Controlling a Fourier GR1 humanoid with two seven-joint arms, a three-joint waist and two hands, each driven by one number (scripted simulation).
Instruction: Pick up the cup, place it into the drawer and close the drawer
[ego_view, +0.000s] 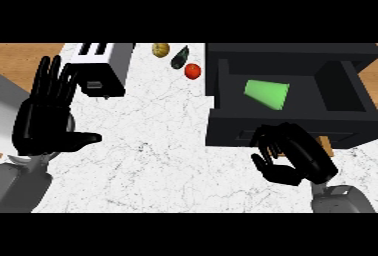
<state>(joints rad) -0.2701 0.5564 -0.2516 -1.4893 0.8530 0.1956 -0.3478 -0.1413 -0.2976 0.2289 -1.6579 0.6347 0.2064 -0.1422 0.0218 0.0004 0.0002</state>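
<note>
Green cup (267, 93) in open drawer (343, 90) | right hand (289, 159) just below, curled, empty

Bare counter (162, 150) lies between toaster (103, 67) and open drawer (288, 125).

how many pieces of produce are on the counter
3, grouped at the counter's far edge between the toaster and the open drawer: a yellowish one on the left, a dark green one in the middle, a red one nearest. None seem hidden.

light: even, bright | shadows: faint | glare: none | drawer (221, 107) interior: dark
</note>
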